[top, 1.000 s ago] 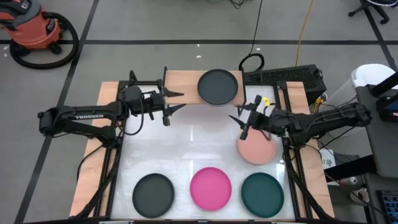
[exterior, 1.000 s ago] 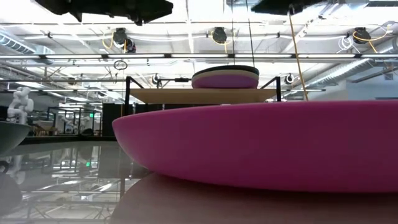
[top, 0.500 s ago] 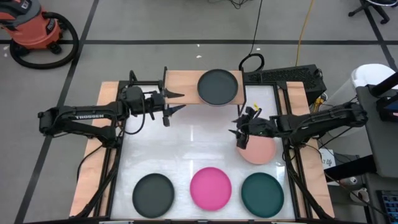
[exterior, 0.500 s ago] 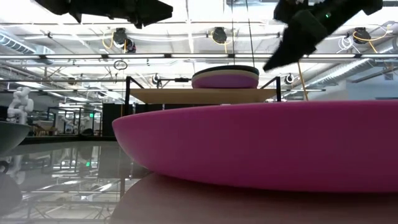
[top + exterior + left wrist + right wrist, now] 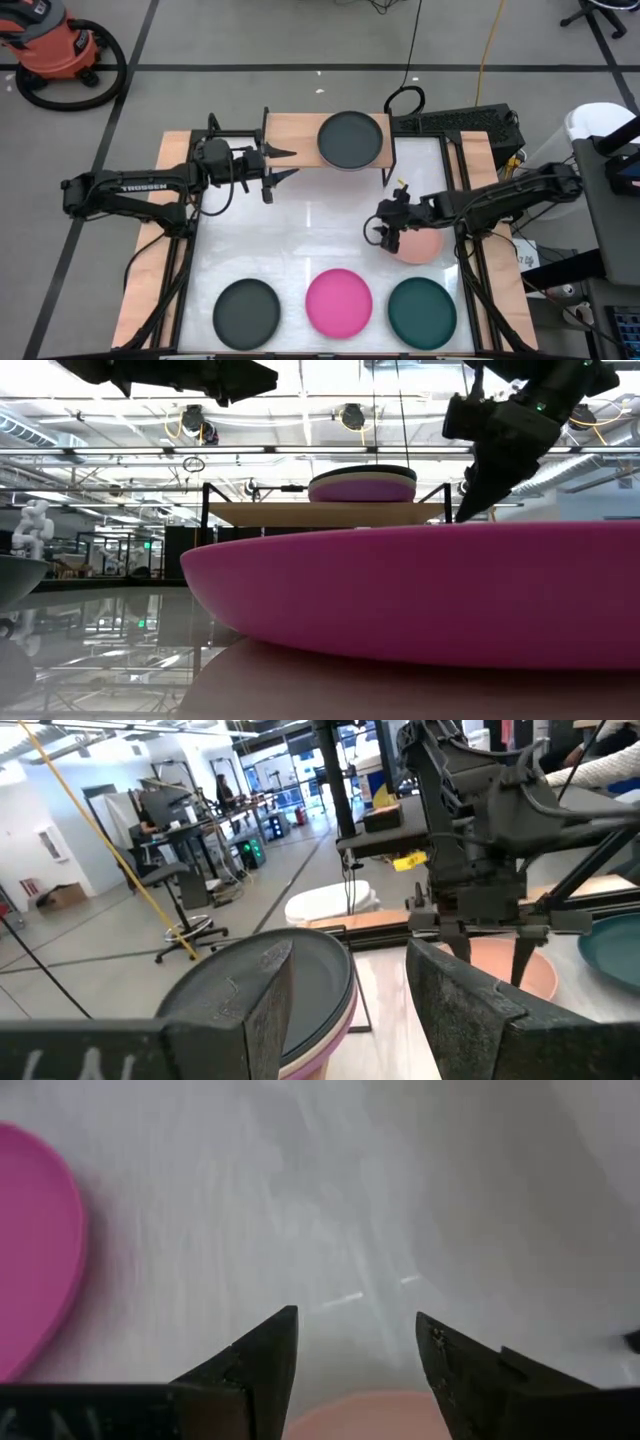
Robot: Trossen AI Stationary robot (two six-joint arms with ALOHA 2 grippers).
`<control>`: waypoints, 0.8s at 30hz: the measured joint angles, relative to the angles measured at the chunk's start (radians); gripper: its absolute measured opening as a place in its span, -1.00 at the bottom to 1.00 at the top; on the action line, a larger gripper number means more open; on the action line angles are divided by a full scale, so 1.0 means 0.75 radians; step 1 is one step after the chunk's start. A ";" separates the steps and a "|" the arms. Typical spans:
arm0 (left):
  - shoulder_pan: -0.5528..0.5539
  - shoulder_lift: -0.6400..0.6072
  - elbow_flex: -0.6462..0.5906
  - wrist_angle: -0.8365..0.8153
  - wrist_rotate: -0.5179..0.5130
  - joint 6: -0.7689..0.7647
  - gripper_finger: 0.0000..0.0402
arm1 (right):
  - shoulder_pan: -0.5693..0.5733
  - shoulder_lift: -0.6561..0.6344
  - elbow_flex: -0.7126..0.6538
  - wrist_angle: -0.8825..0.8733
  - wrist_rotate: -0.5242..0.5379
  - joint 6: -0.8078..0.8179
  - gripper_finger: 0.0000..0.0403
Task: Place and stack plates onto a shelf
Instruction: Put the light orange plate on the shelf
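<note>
The shelf (image 5: pixel 295 135) stands at the table's far edge and carries a stack of plates (image 5: pixel 349 140), dark grey on top, with beige and purple below it in the low view (image 5: pixel 362 484). The salmon-pink plate (image 5: pixel 420 245) lies flat on the table's right side. My right gripper (image 5: pixel 378 228) is open and slants steeply down over that plate's left rim (image 5: pixel 370 1415); whether it touches the rim I cannot tell. My left gripper (image 5: pixel 290 162) is open and waits beside the shelf's left half, level with the stack (image 5: pixel 270 990).
A dark grey plate (image 5: pixel 247 312), a hot pink plate (image 5: pixel 338 302) and a dark teal plate (image 5: pixel 421 312) lie in a row along the near edge. The shelf's left half is bare wood. The white tabletop (image 5: pixel 300 230) lies open between the arms.
My right gripper has moved down and toward the table's near-left. It came from above the salmon-pink plate's far side to its left rim and tipped from about level to slanting steeply down. The plates have stayed where they were.
</note>
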 joint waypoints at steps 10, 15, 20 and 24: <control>0.000 0.001 0.000 -0.037 0.000 -0.034 0.00 | 0.115 0.111 0.000 -0.006 0.001 0.104 -0.07; 0.000 0.001 0.000 -0.038 0.000 -0.031 0.00 | 0.163 0.192 0.000 -0.069 -0.001 0.189 -0.07; 0.000 0.001 0.000 -0.037 0.000 -0.027 0.00 | 0.182 0.170 -0.001 -0.133 0.002 0.285 -0.07; 0.000 0.001 0.000 -0.037 0.000 -0.027 0.00 | 0.193 0.098 -0.001 -0.144 0.002 0.337 -0.07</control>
